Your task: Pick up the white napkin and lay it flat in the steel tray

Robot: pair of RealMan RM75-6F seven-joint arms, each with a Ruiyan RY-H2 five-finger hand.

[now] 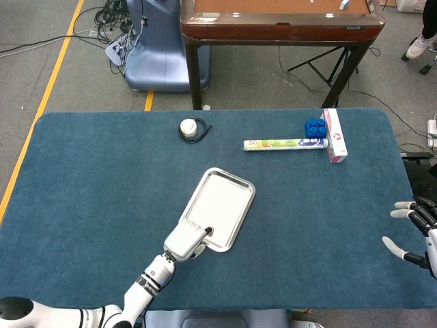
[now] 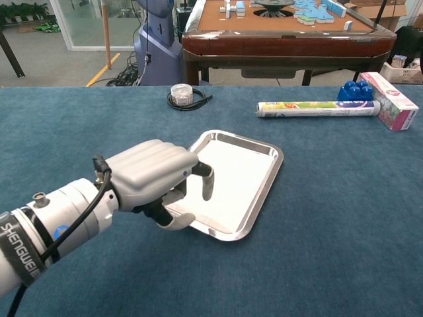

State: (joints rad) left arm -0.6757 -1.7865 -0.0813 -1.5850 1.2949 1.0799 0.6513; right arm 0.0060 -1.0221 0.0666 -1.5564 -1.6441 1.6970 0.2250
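Observation:
The white napkin (image 1: 220,203) (image 2: 234,173) lies spread flat inside the steel tray (image 1: 250,197) (image 2: 275,161) at the middle of the blue table. My left hand (image 1: 184,240) (image 2: 151,176) hovers over the tray's near left corner. Its fingers are loosely bent, and one finger points down at the napkin's near edge with the thumb apart below it. Nothing is held between them. My right hand (image 1: 414,232) hovers near the table's right edge with its fingers spread, holding nothing; it shows only in the head view.
At the far right lie a long printed roll (image 1: 283,144) (image 2: 316,108), a blue block toy (image 1: 315,128) (image 2: 357,90) and a pink box (image 1: 334,134) (image 2: 395,100). A small round container with a black cable (image 1: 189,128) (image 2: 182,95) sits far left of centre. A brown table (image 1: 280,20) stands beyond.

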